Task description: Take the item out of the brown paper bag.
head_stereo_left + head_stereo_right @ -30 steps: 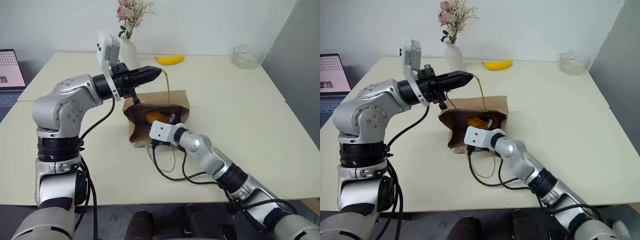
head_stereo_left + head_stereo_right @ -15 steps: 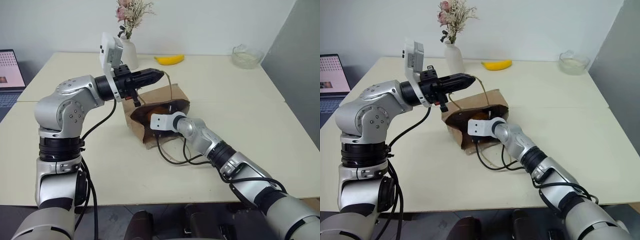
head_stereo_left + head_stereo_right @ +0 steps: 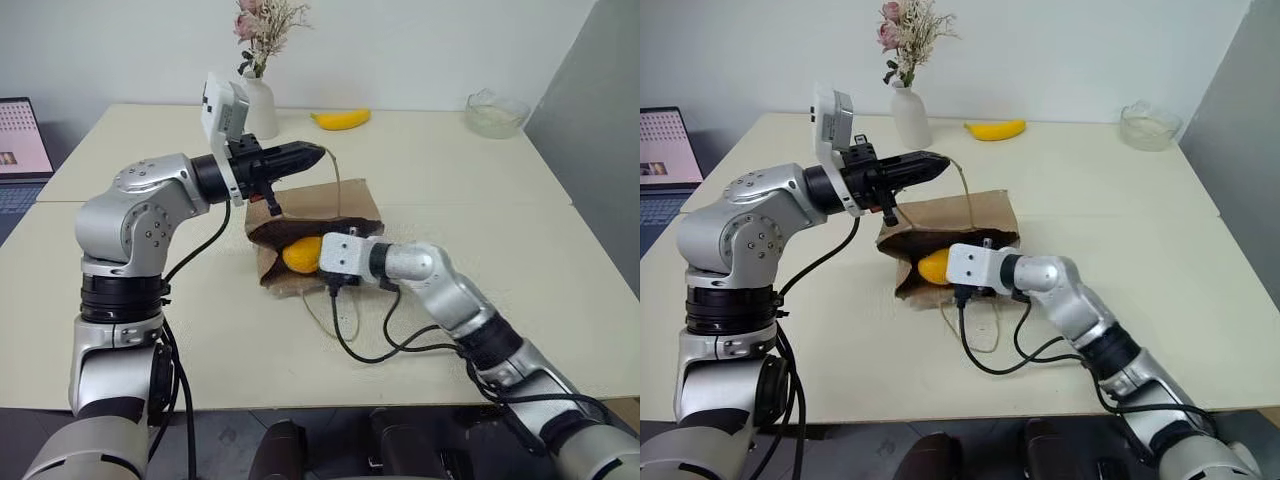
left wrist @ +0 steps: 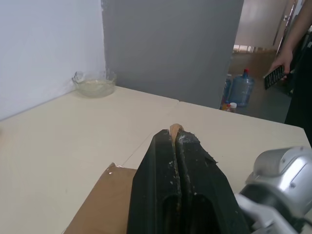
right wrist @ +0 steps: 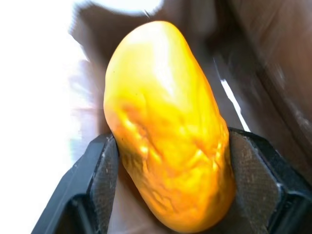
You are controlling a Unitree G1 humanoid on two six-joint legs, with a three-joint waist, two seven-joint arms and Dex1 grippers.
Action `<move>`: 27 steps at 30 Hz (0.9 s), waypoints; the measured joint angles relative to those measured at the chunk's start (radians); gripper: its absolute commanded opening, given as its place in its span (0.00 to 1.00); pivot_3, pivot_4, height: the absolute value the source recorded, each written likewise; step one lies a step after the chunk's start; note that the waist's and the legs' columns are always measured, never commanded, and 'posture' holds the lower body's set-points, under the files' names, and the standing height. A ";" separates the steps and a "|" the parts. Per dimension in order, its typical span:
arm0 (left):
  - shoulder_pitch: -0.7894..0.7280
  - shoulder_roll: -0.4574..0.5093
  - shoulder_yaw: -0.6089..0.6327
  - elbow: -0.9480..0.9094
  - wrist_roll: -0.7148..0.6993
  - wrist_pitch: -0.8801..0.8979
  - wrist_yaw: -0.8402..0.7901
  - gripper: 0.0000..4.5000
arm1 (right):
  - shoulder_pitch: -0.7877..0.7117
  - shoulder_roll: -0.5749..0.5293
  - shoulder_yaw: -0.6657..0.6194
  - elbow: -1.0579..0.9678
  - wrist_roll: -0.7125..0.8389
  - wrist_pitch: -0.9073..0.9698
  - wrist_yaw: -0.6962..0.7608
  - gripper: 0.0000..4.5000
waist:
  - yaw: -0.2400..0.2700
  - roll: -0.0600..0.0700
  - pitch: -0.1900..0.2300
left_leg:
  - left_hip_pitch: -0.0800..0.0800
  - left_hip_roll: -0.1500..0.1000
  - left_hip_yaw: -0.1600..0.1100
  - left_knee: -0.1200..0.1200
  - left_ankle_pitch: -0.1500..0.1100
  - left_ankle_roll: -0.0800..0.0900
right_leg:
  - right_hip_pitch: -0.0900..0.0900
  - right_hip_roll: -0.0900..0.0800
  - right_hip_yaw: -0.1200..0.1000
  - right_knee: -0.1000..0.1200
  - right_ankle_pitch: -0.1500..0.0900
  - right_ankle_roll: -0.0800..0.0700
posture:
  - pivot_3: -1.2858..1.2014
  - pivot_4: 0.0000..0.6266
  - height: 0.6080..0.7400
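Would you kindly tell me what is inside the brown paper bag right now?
At the brown paper bag's mouth, the right pincer grips the orange-yellow item. The bag's paper covers its deeper interior, so anything further in cannot be seen.

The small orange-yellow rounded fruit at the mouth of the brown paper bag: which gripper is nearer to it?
Right. The right gripper is clamped on the orange-yellow fruit; the left gripper is above, pinching the brown paper bag's cord handle.

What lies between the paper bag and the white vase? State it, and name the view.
Between the brown paper bag and the white vase hangs the left gripper, pinching the bag's cord handle. Beneath it is bare table, per the left eye view.
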 measured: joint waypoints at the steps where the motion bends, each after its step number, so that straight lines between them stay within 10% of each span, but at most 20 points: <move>1: 0.001 -0.001 -0.002 0.000 0.001 -0.001 -0.001 0.00 | 0.018 -0.010 -0.026 -0.051 0.060 0.038 0.034 0.66 | 0.000 0.000 0.000 | 0.000 0.000 0.000 0.000 0.000 0.000 | 0.000 0.000 0.000 0.000 0.000 0.000 | 0.52 0.24 1.00; 9: 0.014 -0.005 -0.010 -0.001 0.008 -0.009 0.001 0.00 | 0.020 -0.070 -0.512 -0.333 0.587 0.452 -0.016 0.66 | 0.002 0.000 0.000 | 0.001 -0.001 0.000 0.000 0.000 0.000 | 0.001 -0.001 0.000 0.000 0.000 0.000 | 0.52 0.24 1.00; 16: 0.023 0.000 -0.013 0.004 0.015 -0.015 -0.004 0.00 | 0.130 -0.437 -0.437 -0.106 0.256 0.198 -0.067 0.66 | 0.002 0.000 0.000 | 0.000 -0.002 0.002 -0.001 0.000 0.000 | 0.000 -0.001 0.002 -0.003 0.000 0.000 | 0.52 0.24 1.00; 25: 0.022 -0.002 -0.035 0.009 0.027 -0.019 -0.007 0.00 | 0.158 -0.521 -0.185 0.222 -0.089 -0.145 -0.107 0.66 | -0.006 0.001 0.001 | 0.001 -0.001 0.003 -0.001 0.000 0.000 | 0.000 0.000 0.003 -0.001 0.000 0.000 | 0.52 0.24 1.00; 27: 0.022 -0.002 -0.035 0.007 0.026 -0.019 -0.008 0.00 | 0.157 -0.522 -0.180 0.245 -0.114 -0.203 -0.108 0.82 | -0.006 0.001 0.001 | 0.001 -0.001 0.003 -0.001 0.000 0.000 | 0.000 0.000 0.003 -0.001 0.000 0.000 | 0.52 0.24 1.00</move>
